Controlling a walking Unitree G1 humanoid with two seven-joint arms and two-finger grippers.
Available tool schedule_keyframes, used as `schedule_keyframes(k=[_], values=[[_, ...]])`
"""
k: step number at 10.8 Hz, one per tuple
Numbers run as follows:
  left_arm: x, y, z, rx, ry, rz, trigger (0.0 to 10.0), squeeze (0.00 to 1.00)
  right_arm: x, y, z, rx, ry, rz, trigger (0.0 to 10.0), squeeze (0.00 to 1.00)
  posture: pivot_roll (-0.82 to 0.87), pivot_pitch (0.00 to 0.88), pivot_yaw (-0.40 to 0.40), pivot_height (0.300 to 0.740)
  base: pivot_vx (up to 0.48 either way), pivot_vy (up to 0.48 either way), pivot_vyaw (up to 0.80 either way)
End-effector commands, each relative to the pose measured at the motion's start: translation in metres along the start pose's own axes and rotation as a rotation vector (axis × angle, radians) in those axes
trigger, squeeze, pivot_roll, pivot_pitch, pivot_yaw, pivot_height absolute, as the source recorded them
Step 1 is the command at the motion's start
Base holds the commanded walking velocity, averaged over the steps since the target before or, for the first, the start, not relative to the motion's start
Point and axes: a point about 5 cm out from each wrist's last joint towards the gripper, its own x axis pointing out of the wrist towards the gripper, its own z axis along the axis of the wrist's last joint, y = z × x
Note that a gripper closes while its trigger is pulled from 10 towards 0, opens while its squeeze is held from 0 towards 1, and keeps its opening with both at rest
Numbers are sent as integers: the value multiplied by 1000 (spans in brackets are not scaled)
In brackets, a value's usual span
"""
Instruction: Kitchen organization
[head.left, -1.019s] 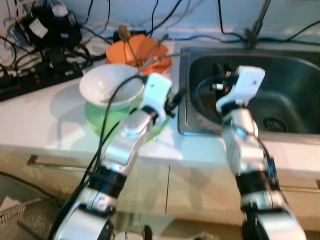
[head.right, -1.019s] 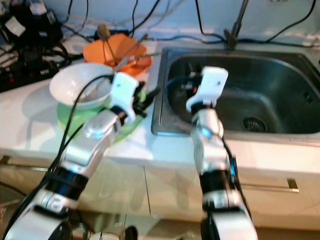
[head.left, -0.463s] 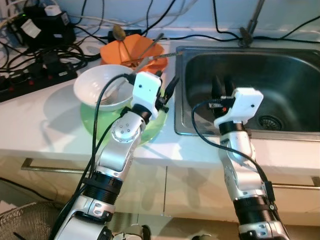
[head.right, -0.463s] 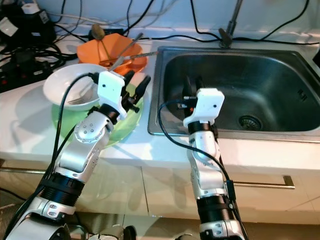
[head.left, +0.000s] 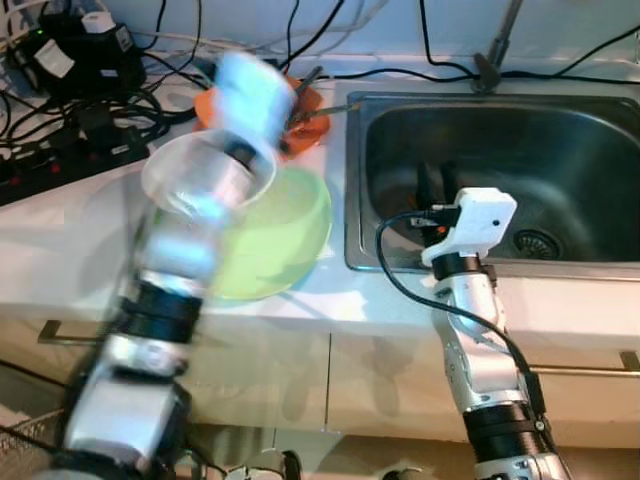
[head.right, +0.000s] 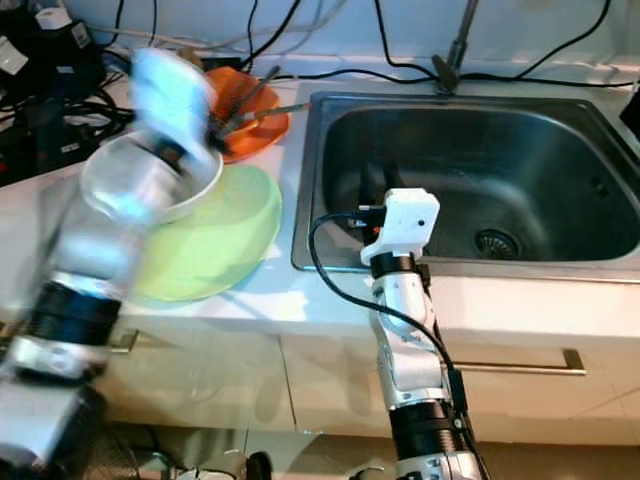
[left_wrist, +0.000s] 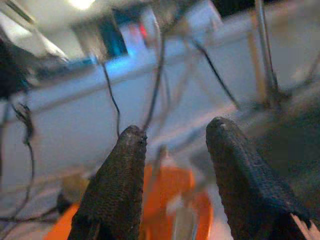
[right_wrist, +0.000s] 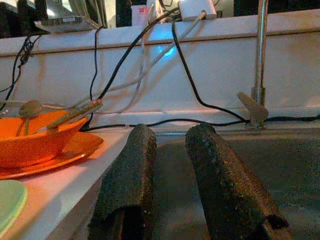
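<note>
White bowl (head.left: 205, 180): likely rigid, fragile, slippery; grip its rim; left pincer (left_wrist: 172, 150) open, empty; right pincer (right_wrist: 167, 165) slightly parted, empty.

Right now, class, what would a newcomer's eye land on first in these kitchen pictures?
The blurred silver left arm sweeping over the white bowl and round lime-green plate on the white counter. Behind them sits a bright orange dish holding utensils; the right pincer hangs open over the steel sink.

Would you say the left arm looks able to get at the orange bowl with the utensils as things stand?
Probably yes. The left claw is open and pointing over the orange bowl with nothing between them. The white bowl and green plate lie nearer the robot, beneath the blurred arm, not blocking the approach.
</note>
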Motion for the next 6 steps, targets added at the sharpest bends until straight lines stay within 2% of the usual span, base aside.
schedule_keyframes(k=[1, 2, 3, 4, 5, 6], values=[[-2, 17, -5, 0, 63, -17, 10000, 0, -3, 2, -3, -4, 14, 0, 10000, 0, 42, 65, 58, 740, 0, 0, 0], [-5, 29, -9, 2, 103, -25, 10000, 0, -3, 3, -4, -3, 16, -2, 10000, 0, 44, 60, 60, 740, 0, 0, 0], [-18, 51, -24, -14, 247, -123, 10000, 0, -4, 4, -5, 1, 16, -6, 10000, 0, 48, 51, 66, 740, 0, 0, 0], [-23, 58, -27, -31, 284, -147, 10000, 0, -4, 4, -5, 1, 16, -8, 10000, 0, 50, 50, 68, 740, 0, 0, 0], [-31, 74, -29, -51, 347, -199, 10000, 0, -3, 4, -5, 3, 15, -12, 10000, 0, 53, 46, 72, 740, 0, 0, 0], [-35, 82, -29, -45, 387, -243, 10000, 0, -3, 5, -5, 5, 15, -14, 10000, 0, 57, 46, 74, 740, 0, 0, 0]])
